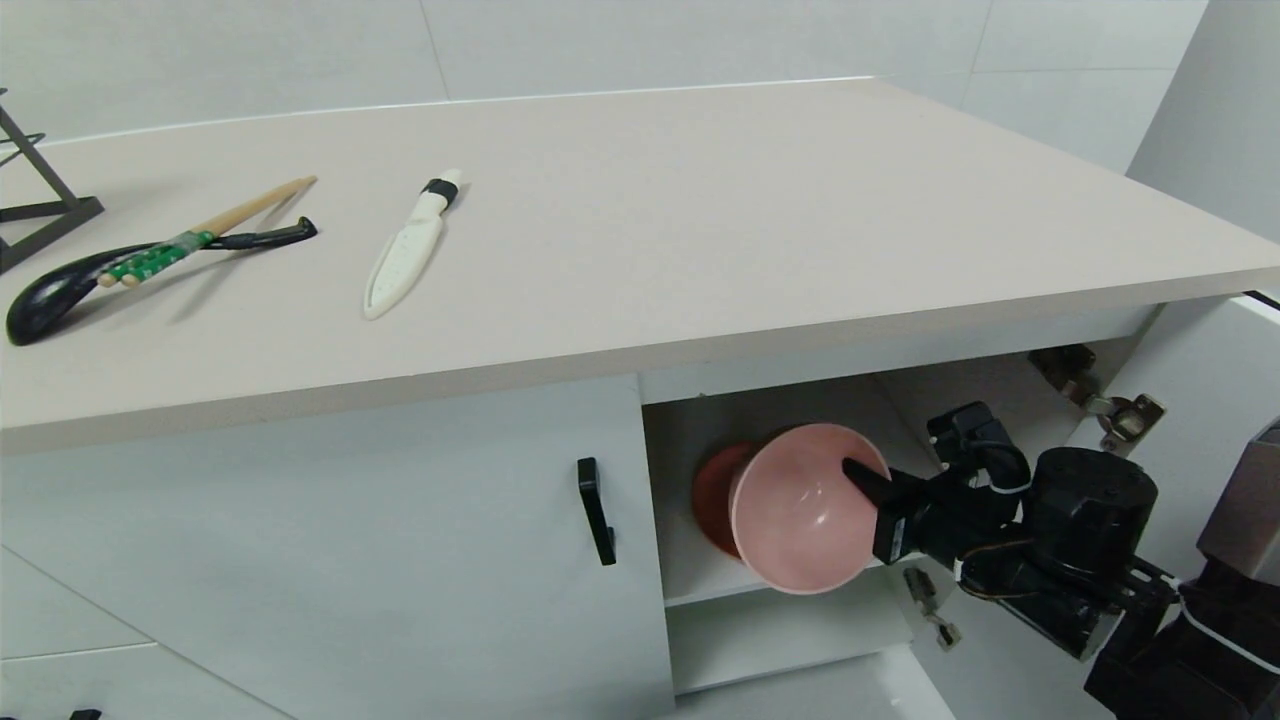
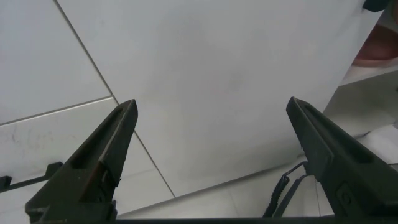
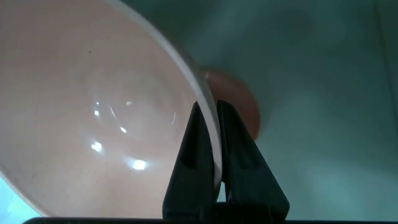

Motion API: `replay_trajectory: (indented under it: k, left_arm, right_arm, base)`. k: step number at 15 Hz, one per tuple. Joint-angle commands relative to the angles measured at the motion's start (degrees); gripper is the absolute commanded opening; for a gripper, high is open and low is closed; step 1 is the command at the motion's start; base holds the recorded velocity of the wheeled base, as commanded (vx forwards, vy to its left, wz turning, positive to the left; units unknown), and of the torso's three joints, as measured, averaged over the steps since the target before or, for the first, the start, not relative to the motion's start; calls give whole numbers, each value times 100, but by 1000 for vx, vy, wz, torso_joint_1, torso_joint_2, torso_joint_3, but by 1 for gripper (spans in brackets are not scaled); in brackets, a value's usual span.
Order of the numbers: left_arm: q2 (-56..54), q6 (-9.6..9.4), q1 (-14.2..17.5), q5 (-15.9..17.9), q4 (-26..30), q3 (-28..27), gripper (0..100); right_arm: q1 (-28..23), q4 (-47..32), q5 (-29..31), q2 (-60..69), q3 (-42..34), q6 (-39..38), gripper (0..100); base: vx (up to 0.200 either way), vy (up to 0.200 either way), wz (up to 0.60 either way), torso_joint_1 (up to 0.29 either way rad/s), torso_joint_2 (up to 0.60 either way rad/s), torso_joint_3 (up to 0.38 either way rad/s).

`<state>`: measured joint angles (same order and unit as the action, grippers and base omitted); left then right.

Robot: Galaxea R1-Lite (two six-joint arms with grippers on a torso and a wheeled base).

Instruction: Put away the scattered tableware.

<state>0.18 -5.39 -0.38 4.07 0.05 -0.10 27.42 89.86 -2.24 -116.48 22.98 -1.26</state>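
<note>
My right gripper (image 1: 868, 478) is shut on the rim of a pink bowl (image 1: 800, 510), holding it tilted on edge inside the open cabinet, just above the shelf (image 1: 705, 575). Behind the bowl a red dish (image 1: 712, 495) stands on that shelf. In the right wrist view the fingers (image 3: 198, 152) pinch the pink bowl (image 3: 93, 118) rim, with the red dish (image 3: 239, 102) beyond. On the countertop lie a black ladle (image 1: 60, 290), chopsticks (image 1: 215, 228) across it, and a white sheathed knife (image 1: 410, 245). My left gripper (image 2: 214, 146) is open, facing the closed cabinet door.
The countertop (image 1: 700, 220) overhangs the cabinet. The left cabinet door (image 1: 350, 560) is closed, with a black handle (image 1: 596, 510). The right door (image 1: 1215, 400) is swung open beside my right arm. A black wire rack (image 1: 35, 195) stands at the counter's far left.
</note>
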Motion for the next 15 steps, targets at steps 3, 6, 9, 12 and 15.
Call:
replay_trajectory:
  k: [3, 6, 9, 12, 15]
  left_arm:
    - [-9, 3, 11, -3, -14, 1, 100]
    - [-9, 3, 11, -3, -14, 1, 100]
    - [-9, 11, 11, -3, -5, 1, 100]
    - [-9, 91, 20, -12, 4, 1, 100]
    - [-9, 108, 11, -12, 4, 1, 100]
  right_arm:
    - [-35, -355, -4, -129, 400, 3, 0]
    - [-43, -944, -4, -226, 796, 3, 0]
    - [-96, -1295, -4, -340, 1130, 3, 0]
    - [-175, -1401, -4, -472, 1226, 3, 0]
    - [-175, -1401, -4, -542, 1218, 3, 0]
  base:
    - [0, 0, 0, 0, 0, 0]
    - [0, 0, 0, 0, 0, 0]
    - [0, 0, 0, 0, 0, 0]
    - [0, 0, 0, 0, 0, 0]
    - [0, 0, 0, 0, 0, 0]
